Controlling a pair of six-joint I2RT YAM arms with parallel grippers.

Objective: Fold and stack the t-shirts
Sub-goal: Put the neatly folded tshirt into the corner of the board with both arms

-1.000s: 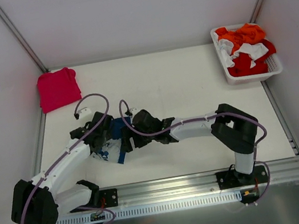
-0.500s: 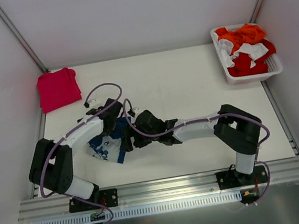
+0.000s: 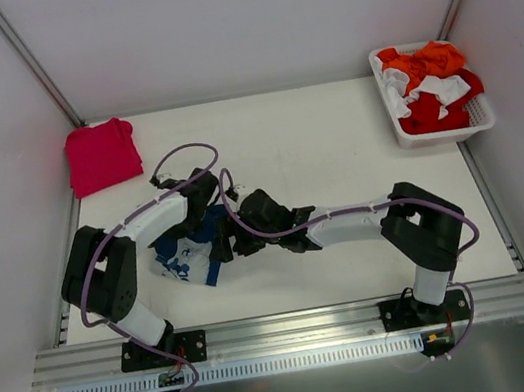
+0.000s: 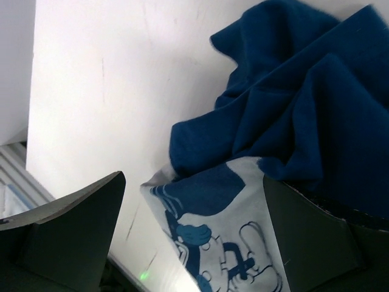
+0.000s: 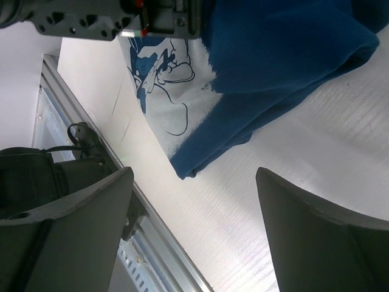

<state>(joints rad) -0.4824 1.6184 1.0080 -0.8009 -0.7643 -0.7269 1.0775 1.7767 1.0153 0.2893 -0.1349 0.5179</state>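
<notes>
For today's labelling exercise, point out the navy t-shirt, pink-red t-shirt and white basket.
navy t-shirt (image 4: 304, 109), left wrist view, bunched blue cloth.
pink-red t-shirt (image 3: 101, 155), top external view, its middle.
white basket (image 3: 439, 136), top external view, near wall.
</notes>
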